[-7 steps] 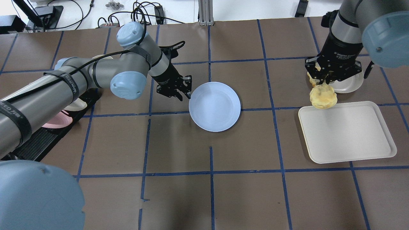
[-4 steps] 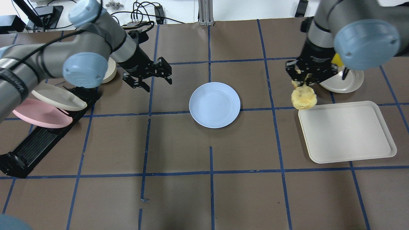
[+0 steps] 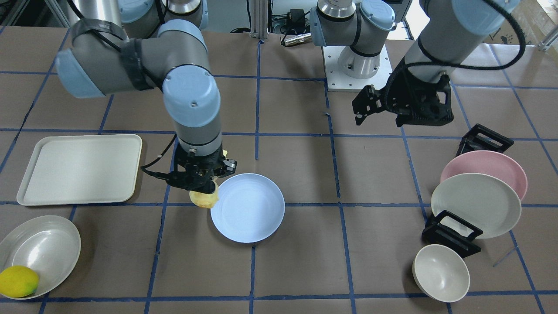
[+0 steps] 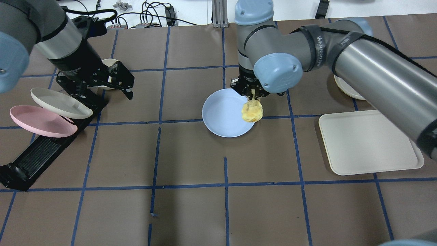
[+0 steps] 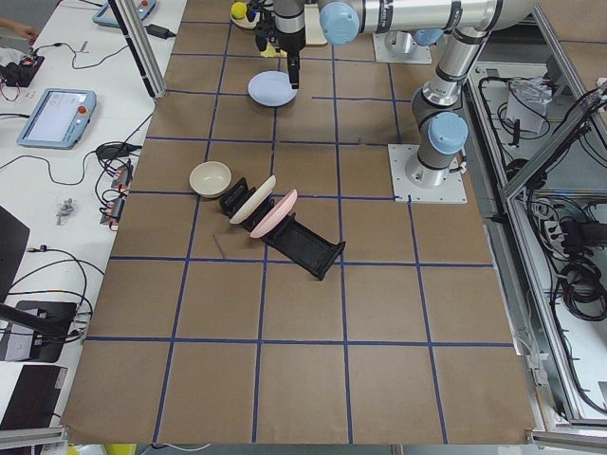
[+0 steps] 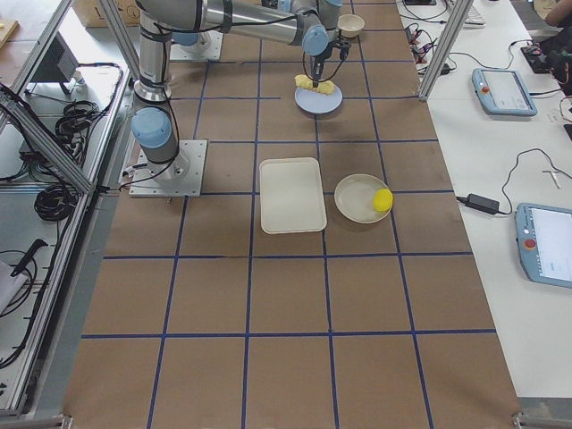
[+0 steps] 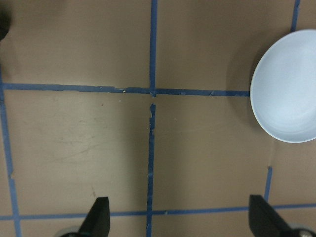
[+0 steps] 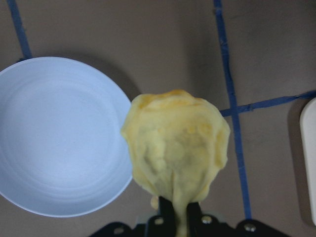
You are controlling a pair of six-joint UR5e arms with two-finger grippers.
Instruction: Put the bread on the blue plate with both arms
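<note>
Right gripper [image 4: 253,96] is clamping the bread [image 4: 252,112] by one end, dangling it over the blue plate's [image 4: 222,112] right rim. It should be shifting left toward centre, then lowering before letting go. Left gripper [image 7: 180,221] is hanging spread wide, far left.

Looking down the long brown paper-covered table [image 5: 303,398], crossed by blue tape lines [image 5: 379,341]. At the far end lies a round pale-blue plate [image 5: 269,91], and a dark arm tip [image 5: 292,68] hangs right at its right edge; it is too small to tell whose it is, or how its fingers stand. Nearer, a round cream bowl [image 5: 210,177] sits just beside a long black rack [image 5: 308,248]. A cream plate [image 5: 250,200] and a pink plate [image 5: 275,210] lean on edge in the rack, side by side. On the right, the near grey arm with light-blue joint caps [image 5: 443,135] rises from its white square base plate [image 5: 427,188]. Off the table's left, a white bench [image 5: 28,218] carries a blue-edged tablet [image 5: 59,104] and cables. A small yellow blob [image 5: 239,11] shows at the very far end.
</note>
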